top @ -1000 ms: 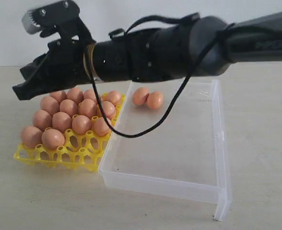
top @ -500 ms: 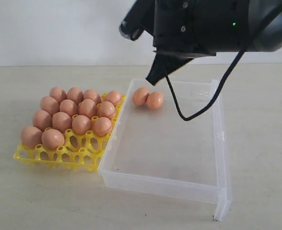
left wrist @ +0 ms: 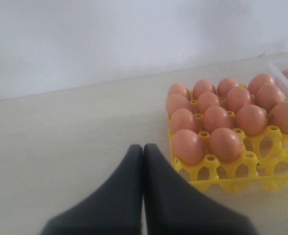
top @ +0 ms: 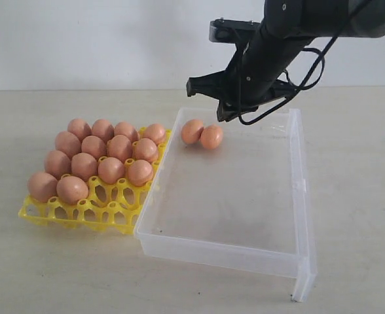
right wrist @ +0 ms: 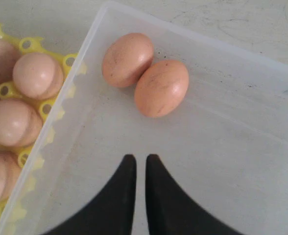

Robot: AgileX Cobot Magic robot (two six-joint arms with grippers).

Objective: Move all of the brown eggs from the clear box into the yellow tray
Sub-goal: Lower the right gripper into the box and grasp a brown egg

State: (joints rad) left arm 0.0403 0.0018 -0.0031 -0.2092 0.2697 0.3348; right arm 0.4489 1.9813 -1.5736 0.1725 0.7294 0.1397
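Two brown eggs [top: 192, 131] [top: 211, 137] on the floor of the clear box [top: 300, 190], touching each other, close to the far corner on the side nearest the yellow tray [top: 81, 212]. Rest of the box floor bare. Tray just beside the box's left long wall, seemingly touching it. Fourteen more brown eggs seated in the tray cups: three full rows of four, then two in the nearest row, at the end away from the box. Two open cups in that nearest row, next to the box.

Right gripper [right wrist: 137, 159] hanging over the far end of the box, pointed down, just short of the loose pair and clear of both. Dark fingers [right wrist: 115, 196] barely apart, a thin slit between them, nothing held. Black cable looped beside that arm.

Left gripper [left wrist: 143, 148] well above the pale table [top: 48, 275], off beyond the tray's corner on the side away from the box, fingers pressed together and empty.

Plain white wall [top: 81, 39] behind everything.
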